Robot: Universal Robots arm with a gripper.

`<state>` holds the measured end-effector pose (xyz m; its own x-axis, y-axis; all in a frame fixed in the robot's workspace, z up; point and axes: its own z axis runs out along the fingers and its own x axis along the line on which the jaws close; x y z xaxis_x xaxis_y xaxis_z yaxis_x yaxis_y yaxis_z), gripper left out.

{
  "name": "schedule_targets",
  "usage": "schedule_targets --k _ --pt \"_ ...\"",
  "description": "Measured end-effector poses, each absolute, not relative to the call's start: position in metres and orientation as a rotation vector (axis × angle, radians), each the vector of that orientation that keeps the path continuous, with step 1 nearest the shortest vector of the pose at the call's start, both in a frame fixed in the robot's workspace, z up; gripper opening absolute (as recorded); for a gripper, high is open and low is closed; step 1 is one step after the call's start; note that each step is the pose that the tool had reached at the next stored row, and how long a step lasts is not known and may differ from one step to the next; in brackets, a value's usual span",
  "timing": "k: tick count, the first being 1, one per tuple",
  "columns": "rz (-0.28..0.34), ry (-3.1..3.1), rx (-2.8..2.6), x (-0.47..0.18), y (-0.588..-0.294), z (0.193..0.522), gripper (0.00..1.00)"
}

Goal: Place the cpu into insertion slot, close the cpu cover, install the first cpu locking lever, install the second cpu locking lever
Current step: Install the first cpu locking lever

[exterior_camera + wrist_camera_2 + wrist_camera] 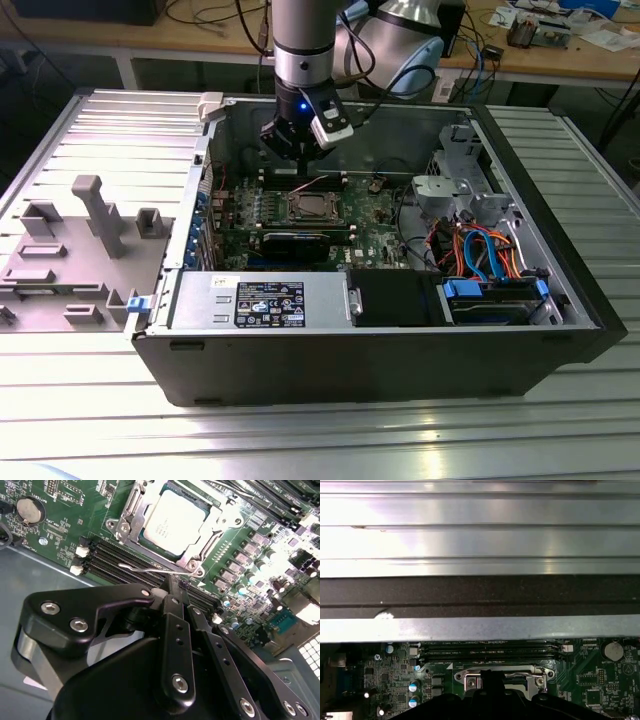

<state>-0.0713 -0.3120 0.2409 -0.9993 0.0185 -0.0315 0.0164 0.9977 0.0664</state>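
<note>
The cpu (172,519), a silver-grey square, lies flat in the insertion slot (312,208) on the green motherboard. The shiny cpu cover (201,556) lies down around it, its window framing the chip. A thin wire locking lever (150,570) stands raised at an angle from the socket's corner. My gripper (174,586) hangs just over that lever, black fingers (172,630) drawn together; whether they touch the wire I cannot tell. In the exterior view the gripper (299,160) hovers inside the open computer case, just behind the socket. In the first wrist view the gripper (488,676) covers part of the socket (540,672).
Black memory slots (112,560) run beside the socket, and a coin battery (30,510) sits farther off. A black card (300,241), power supply (262,301) and cabled drive cage (490,262) crowd the case. A grey fixture (92,215) stands at the exterior view's left.
</note>
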Motion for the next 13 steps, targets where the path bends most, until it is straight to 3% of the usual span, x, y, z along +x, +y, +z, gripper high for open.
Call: schedule_targets --k 13 --pt "0.103 3.108 0.027 -0.071 -0.312 0.2409 0.11"
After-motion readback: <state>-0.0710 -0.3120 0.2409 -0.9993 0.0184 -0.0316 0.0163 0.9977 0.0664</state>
